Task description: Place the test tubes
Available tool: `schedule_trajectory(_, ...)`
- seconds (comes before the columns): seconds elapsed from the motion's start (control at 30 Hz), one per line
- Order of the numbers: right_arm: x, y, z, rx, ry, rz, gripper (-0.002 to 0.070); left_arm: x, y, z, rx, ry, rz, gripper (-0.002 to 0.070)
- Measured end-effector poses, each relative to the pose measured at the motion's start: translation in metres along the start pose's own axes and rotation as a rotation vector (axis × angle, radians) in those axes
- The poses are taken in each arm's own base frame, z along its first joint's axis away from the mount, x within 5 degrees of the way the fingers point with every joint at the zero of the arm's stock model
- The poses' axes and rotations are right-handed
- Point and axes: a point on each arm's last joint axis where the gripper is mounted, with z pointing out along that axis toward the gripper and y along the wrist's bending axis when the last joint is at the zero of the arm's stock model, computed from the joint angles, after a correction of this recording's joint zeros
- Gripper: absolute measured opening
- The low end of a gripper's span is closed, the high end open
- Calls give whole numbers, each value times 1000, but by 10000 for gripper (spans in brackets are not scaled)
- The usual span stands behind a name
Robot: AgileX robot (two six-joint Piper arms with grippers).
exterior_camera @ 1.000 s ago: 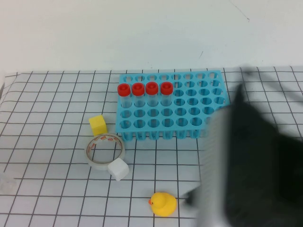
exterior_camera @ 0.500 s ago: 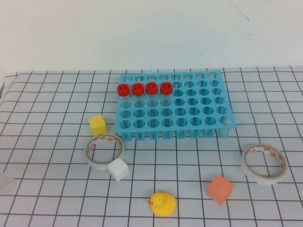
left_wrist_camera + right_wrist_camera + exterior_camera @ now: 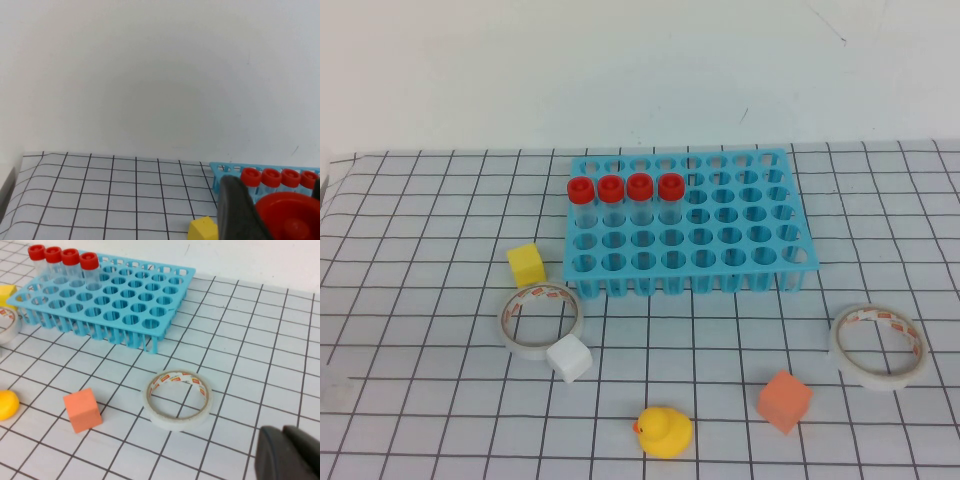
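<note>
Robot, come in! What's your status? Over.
Left pincer left of the rack, shut on a red-capped test tube. Right pincer shut, empty, by the right tape roll. Four tubes in the rack; yellow cube beside it.

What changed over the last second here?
The right arm pulled back out of the high view, uncovering the orange cube and the right tape roll. The right gripper, shut, is near that roll. The left gripper, outside the high view on the left, holds a red-capped tube. The rack, its four tubes, duck, yellow cube and white cube are unmoved.
</note>
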Motion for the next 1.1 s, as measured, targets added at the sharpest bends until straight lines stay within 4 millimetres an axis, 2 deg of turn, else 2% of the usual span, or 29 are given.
schedule_trajectory(0.17, 0, 0, 0, -1, -2, 6, 2, -2, 0, 0, -2, -8, 13, 257)
schedule_trajectory(0.37, 0, 0, 0, -3, 1, 14, 1, -33, -7, 9, 4, -51, 60, 257)
schedule_trajectory(0.5, 0, 0, 0, -3, 2, 16, 1, -60, -14, 26, 11, -67, 24, 257)
schedule_trajectory(0.73, 1, 0, 0, -4, 6, 19, 1, -94, -37, 74, 109, -28, -32, 257)
schedule_trajectory(0.8, 1, 0, 0, -4, 6, 19, 1, -96, -49, 90, 158, 1, -24, 257)
schedule_trajectory(0.83, 1, 0, 0, -4, 6, 31, 1, -92, -61, 109, 200, 37, 9, 257)
schedule_trajectory(0.93, 1, 0, 0, -3, 7, 51, 0, -81, -83, 134, 265, 78, 78, 257)
schedule_trajectory(1.1, 4, 2, 0, -27, 41, 105, 0, -44, -117, 168, 330, 126, 134, 257)
